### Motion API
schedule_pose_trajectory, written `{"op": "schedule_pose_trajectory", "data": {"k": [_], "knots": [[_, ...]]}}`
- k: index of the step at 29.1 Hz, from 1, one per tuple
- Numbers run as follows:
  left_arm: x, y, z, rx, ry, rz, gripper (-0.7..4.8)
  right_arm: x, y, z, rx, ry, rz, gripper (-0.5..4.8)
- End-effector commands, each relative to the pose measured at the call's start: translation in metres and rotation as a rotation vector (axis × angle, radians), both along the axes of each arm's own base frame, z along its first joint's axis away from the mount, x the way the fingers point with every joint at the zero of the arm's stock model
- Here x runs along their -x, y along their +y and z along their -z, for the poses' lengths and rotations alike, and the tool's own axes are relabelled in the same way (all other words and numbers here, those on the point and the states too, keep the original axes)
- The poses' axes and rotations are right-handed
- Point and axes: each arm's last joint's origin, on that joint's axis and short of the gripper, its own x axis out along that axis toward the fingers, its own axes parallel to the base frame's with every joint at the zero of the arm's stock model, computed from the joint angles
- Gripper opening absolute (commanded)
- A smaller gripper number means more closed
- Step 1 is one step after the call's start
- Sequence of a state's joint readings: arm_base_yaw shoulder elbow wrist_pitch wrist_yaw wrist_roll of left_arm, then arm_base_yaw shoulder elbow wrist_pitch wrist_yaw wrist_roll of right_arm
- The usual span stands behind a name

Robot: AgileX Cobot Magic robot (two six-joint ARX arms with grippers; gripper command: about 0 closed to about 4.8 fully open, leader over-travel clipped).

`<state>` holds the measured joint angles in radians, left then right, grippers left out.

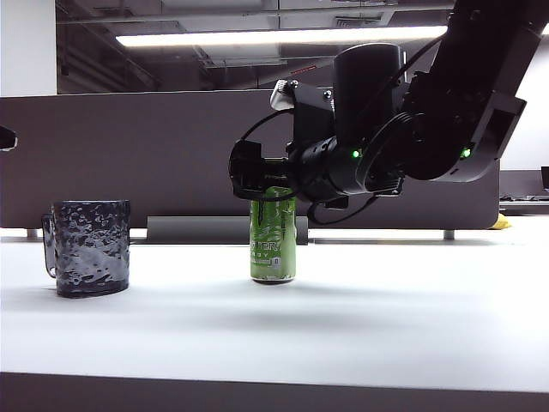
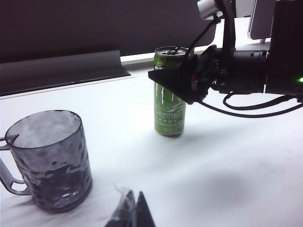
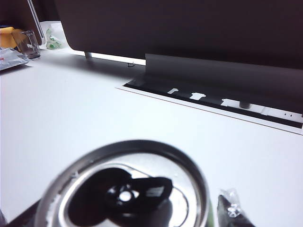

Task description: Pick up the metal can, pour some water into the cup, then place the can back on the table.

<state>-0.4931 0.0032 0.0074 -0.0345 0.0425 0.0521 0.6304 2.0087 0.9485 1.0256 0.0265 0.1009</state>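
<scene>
The green metal can (image 1: 273, 245) stands upright on the white table (image 1: 386, 318), its silver top with the open tab seen close up in the right wrist view (image 3: 128, 189). My right gripper (image 1: 268, 180) reaches in from the right and straddles the can's upper part, jaws open on either side; one fingertip (image 3: 232, 210) shows beside the rim. The dark hammered cup (image 1: 88, 247) sits to the can's left, handle turned away from it, and looks empty (image 2: 49, 158). My left gripper (image 2: 135, 210) hovers near the cup with its tips together, holding nothing.
A grey partition (image 1: 129, 154) and a low raised strip (image 1: 197, 230) run along the back of the table. Small packets and a clear holder (image 3: 21, 45) lie at a far corner. The table's dark front edge (image 1: 274, 395) is close to the camera.
</scene>
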Motion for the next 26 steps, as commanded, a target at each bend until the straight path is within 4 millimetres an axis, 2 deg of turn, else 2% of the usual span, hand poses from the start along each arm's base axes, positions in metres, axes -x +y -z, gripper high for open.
{"op": "schedule_pose_trajectory", "data": {"k": [1, 12, 13, 15, 26], "knots": [[0.0, 0.0, -0.0016, 0.006, -0.012, 0.002, -0.05, 0.0001, 0.0008, -0.0011, -0.005, -0.001, -0.001, 4.71], [0.0, 0.0, -0.0016, 0.006, -0.012, 0.002, -0.05, -0.0001, 0.0004, -0.001, -0.005, 0.0, 0.0, 4.59], [0.0, 0.0, -0.0016, 0.006, -0.012, 0.002, -0.05, -0.0001, 0.0004, -0.001, -0.005, 0.0, 0.0, 4.41], [0.0, 0.0001, -0.0016, 0.007, -0.012, 0.002, -0.05, -0.0001, 0.0004, -0.001, -0.005, -0.001, 0.0, 3.72], [0.0, 0.0, -0.0016, 0.006, -0.012, 0.002, -0.05, -0.0002, 0.0003, -0.0011, -0.005, -0.001, 0.0, 3.7]]}}
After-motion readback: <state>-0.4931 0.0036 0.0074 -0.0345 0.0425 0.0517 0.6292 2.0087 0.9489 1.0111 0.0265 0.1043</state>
